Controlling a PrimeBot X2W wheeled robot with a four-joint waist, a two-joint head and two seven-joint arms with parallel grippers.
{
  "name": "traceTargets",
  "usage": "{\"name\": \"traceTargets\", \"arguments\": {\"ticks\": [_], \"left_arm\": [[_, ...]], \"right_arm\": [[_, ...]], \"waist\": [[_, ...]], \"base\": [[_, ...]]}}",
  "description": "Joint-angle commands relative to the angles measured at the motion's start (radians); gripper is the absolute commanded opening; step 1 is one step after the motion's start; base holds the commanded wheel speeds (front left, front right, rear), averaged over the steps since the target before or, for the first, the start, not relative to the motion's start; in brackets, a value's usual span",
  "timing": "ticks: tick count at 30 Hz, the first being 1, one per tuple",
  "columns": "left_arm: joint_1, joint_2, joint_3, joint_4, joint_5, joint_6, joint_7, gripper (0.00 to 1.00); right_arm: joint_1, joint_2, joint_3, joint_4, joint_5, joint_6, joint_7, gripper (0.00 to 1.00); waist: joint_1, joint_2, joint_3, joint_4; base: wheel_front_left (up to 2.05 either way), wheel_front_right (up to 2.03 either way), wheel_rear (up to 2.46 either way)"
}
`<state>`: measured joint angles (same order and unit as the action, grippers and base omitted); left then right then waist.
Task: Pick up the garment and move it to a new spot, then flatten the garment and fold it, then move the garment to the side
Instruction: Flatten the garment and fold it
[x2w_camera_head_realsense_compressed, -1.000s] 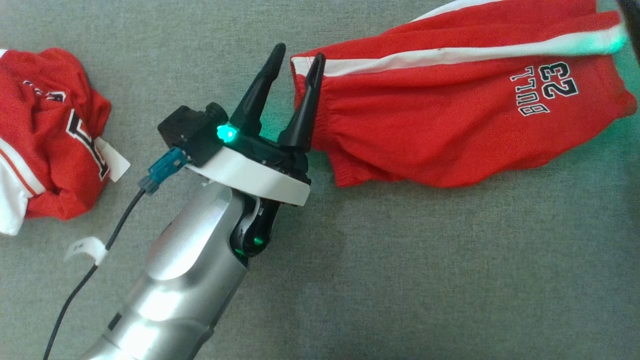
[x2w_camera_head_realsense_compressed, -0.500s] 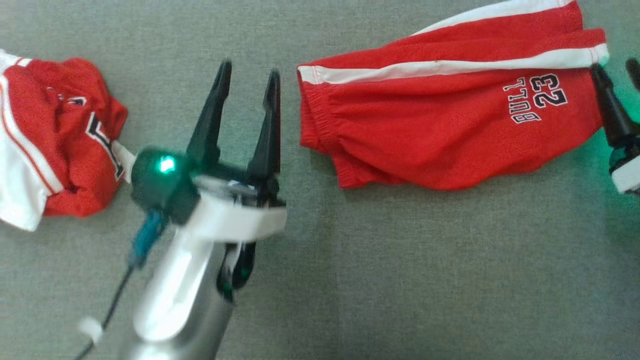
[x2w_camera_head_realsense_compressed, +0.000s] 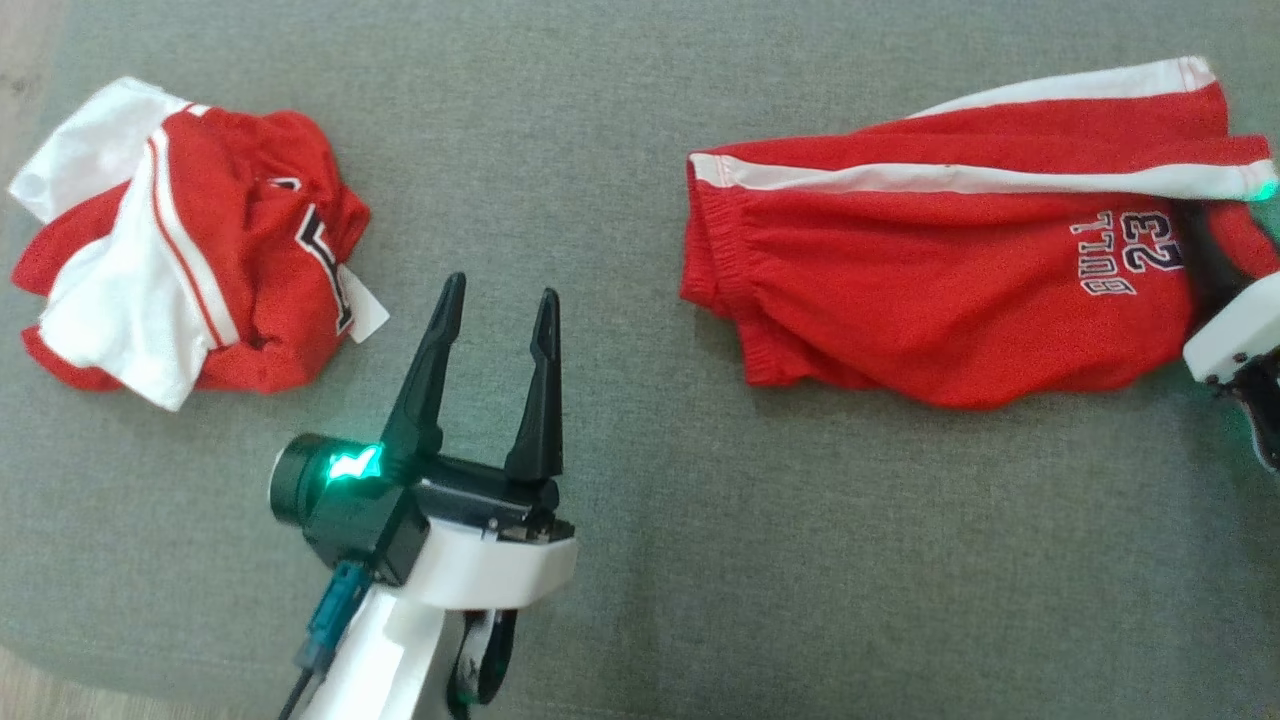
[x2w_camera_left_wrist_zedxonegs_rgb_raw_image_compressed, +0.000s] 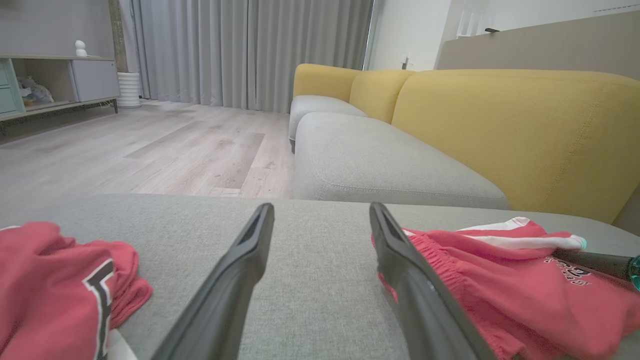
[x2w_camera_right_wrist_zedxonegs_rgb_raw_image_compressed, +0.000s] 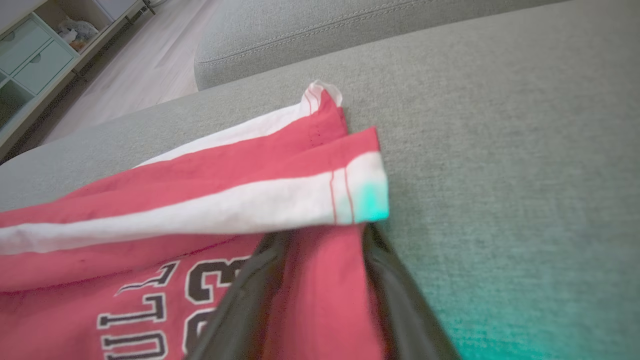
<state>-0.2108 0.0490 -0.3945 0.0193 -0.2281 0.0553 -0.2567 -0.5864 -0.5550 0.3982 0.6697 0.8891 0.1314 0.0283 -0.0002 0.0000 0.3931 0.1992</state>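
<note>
Withdrawn from the waistband of the shorts: left tool, spread and empty. Right tool was placed astride their hem, nearer; grip undetermined. Long axis was laid between tools.

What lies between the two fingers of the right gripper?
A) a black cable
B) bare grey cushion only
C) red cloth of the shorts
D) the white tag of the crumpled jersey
C: in the right wrist view, red cloth of the shorts fills the gap between the fingers of the right gripper.
</note>
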Motion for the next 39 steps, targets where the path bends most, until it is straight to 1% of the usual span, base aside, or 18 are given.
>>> {"name": "traceTargets", "arguments": {"ticks": [1,5,7,10,11,13,15,17,20,22,25,28,33,37,38,39], "left_arm": [[0.009,0.002,0.021,-0.035,-0.005,0.011,-0.005,1.00],[0.032,0.001,0.027,-0.030,-0.002,0.022,-0.005,1.00],[0.041,0.001,0.034,-0.028,0.000,0.021,-0.005,1.00],[0.050,0.001,0.045,-0.023,0.003,0.015,-0.005,1.00],[0.055,0.001,0.049,-0.017,0.007,0.009,-0.005,1.00],[0.054,0.001,0.047,-0.012,0.012,0.001,-0.005,1.00],[0.051,0.001,0.045,-0.005,0.018,-0.008,-0.005,1.00],[0.050,0.001,0.044,0.000,0.021,-0.012,-0.005,1.00],[0.050,0.001,0.044,0.016,0.026,-0.021,-0.005,1.00],[0.052,0.001,0.043,0.028,0.029,-0.027,-0.005,1.00],[0.056,0.001,0.041,0.041,0.028,-0.032,-0.005,1.00],[0.058,0.001,0.037,0.053,0.025,-0.035,-0.005,1.00],[0.061,0.001,0.024,0.059,0.008,-0.032,-0.005,1.00],[0.064,0.001,0.014,0.061,-0.009,-0.027,-0.005,1.00],[0.064,0.001,0.011,0.062,-0.015,-0.026,-0.005,1.00],[0.062,0.001,0.006,0.063,-0.020,-0.025,-0.005,1.00]], "right_arm": [[0.029,0.005,0.027,0.017,0.002,-0.001,0.006,0.00],[0.024,-0.003,0.008,0.047,0.000,-0.001,-0.034,0.00],[0.028,-0.023,-0.001,0.051,0.004,-0.001,-0.050,0.00],[0.042,-0.071,-0.012,0.056,0.006,-0.001,-0.061,0.00],[0.052,-0.106,-0.020,0.059,0.001,-0.001,-0.058,0.00],[0.059,-0.149,-0.028,0.065,-0.008,-0.001,-0.053,0.00],[0.048,-0.175,-0.035,0.064,-0.023,-0.001,-0.046,0.00],[0.037,-0.180,-0.041,0.058,-0.027,-0.001,-0.044,0.00],[0.005,-0.180,-0.050,0.017,-0.038,-0.001,-0.035,0.00],[-0.011,-0.164,-0.056,-0.023,-0.045,-0.001,-0.031,0.00],[-0.020,-0.121,-0.053,-0.099,-0.063,-0.001,-0.018,0.00],[-0.021,-0.076,-0.042,-0.187,-0.112,-0.001,0.005,0.00],[-0.005,0.046,0.000,-0.329,-0.204,-0.001,0.073,0.00],[0.020,0.175,0.050,-0.390,-0.264,-0.001,0.125,0.00],[0.029,0.211,0.058,-0.387,-0.285,-0.001,0.132,0.18],[0.040,0.245,0.072,-0.381,-0.305,-0.001,0.143,0.71]], "waist": [[0.0002,0.0000,-0.016,0.010],[0.0002,0.0000,-0.037,-0.012],[0.0002,0.0000,-0.047,-0.033],[0.0002,0.0000,-0.061,-0.077],[0.0002,0.0000,-0.068,-0.107],[0.0002,0.0000,-0.068,-0.131],[0.0002,0.0000,-0.069,-0.154],[0.0002,0.0000,-0.070,-0.164],[0.0002,0.0000,-0.078,-0.194],[0.0002,0.0000,-0.086,-0.209],[0.0002,0.0000,-0.102,-0.226],[0.0002,0.0000,-0.117,-0.229],[0.0002,0.0000,-0.136,-0.209],[0.0002,0.0000,-0.138,-0.185],[0.0002,0.0000,-0.138,-0.178],[0.0002,0.0000,-0.138,-0.169]], "base": [[0.00,0.00,0.00],[0.00,0.00,0.00],[0.00,0.00,0.00],[0.00,0.00,0.00],[0.00,0.00,0.00],[0.00,0.00,0.00],[0.00,0.00,0.00],[0.00,0.00,0.00],[0.00,0.00,0.00],[0.00,0.00,0.00],[0.00,0.00,0.00],[0.00,0.00,0.00],[0.00,0.00,0.00],[0.00,0.00,0.00],[0.00,0.00,0.00],[0.00,0.00,0.00]]}}
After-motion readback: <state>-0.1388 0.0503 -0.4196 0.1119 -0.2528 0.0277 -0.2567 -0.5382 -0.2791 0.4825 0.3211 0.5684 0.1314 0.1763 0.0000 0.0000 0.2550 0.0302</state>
